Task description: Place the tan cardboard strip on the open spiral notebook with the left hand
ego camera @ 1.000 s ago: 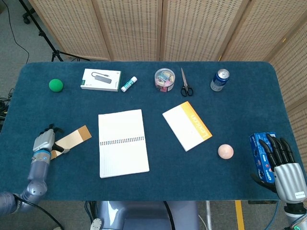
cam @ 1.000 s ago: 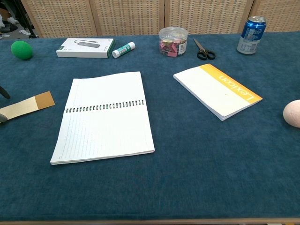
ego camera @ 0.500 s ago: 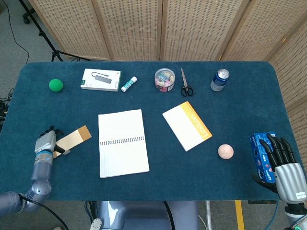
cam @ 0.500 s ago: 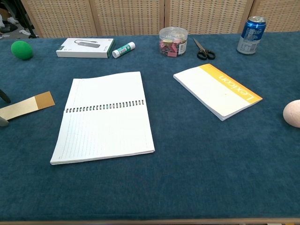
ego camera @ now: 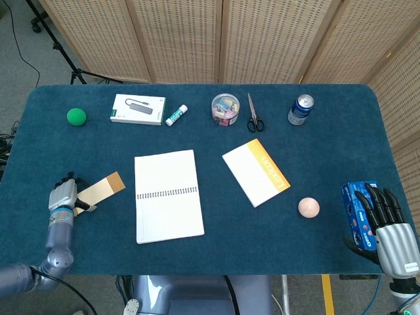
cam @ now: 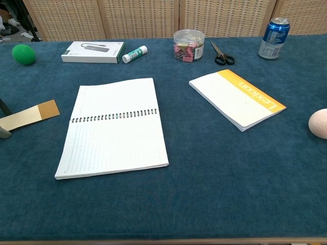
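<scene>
The tan cardboard strip [ego camera: 102, 188] lies flat on the blue cloth, left of the open spiral notebook [ego camera: 168, 195]. My left hand [ego camera: 63, 197] sits at the strip's near-left end, a dark finger and the thumb [cam: 4, 132] standing on either side of it with a gap between them. The strip [cam: 30, 116] does not look lifted, and the notebook [cam: 113, 127] carries nothing. At the table's right front corner my right hand [ego camera: 387, 226] hovers with its fingers spread, holding nothing.
A blue packet [ego camera: 356, 202] lies below the right hand, a pink ball [ego camera: 308, 207] beside it. A yellow-edged book [ego camera: 256, 171] lies right of the notebook. Along the back stand a green ball [ego camera: 76, 117], a white box [ego camera: 137, 109], a glue stick [ego camera: 176, 115], a jar [ego camera: 225, 108], scissors [ego camera: 254, 117] and a can [ego camera: 300, 109].
My left hand has moved slightly lower at the strip's end. The strip itself has not moved. The right hand is still.
</scene>
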Controlling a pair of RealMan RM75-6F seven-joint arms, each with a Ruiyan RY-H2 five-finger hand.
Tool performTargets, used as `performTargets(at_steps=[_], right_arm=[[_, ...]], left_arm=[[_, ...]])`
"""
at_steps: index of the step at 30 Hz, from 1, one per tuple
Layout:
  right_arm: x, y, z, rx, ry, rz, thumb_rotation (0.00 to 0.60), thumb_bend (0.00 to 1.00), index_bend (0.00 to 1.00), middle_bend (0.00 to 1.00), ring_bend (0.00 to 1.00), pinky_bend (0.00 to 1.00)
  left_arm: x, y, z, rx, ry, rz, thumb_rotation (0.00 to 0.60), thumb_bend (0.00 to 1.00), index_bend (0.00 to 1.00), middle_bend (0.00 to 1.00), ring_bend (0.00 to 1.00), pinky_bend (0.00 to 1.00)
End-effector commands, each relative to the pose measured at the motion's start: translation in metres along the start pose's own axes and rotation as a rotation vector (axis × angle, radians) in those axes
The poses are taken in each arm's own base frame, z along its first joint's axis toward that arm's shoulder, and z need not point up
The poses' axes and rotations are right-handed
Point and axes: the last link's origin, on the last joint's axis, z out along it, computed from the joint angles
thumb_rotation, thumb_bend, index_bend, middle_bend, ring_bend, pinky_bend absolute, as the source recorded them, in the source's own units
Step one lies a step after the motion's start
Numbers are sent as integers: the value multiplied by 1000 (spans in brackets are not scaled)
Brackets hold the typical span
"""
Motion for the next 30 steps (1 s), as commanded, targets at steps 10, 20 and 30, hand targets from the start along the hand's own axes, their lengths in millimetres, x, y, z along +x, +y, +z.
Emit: performTargets(at_steps=[10, 20, 30], right_arm=[[0, 0, 0, -1, 0, 0, 600, 0, 0, 0, 0, 0], [0, 0, 0, -1, -3, 0, 600, 0, 0, 0, 0, 0], [-1, 0, 0, -3, -5, 1, 600, 0, 0, 0, 0, 0]], left_arm=[[0, -2, -1, -6, 9, -3, 600, 57, 449, 0, 0, 0], [6, -3, -4, -18, 18, -8, 600, 82, 455, 0, 0, 0], [20, 2, -12, -58, 43, -34, 600, 90, 455, 0, 0, 0]])
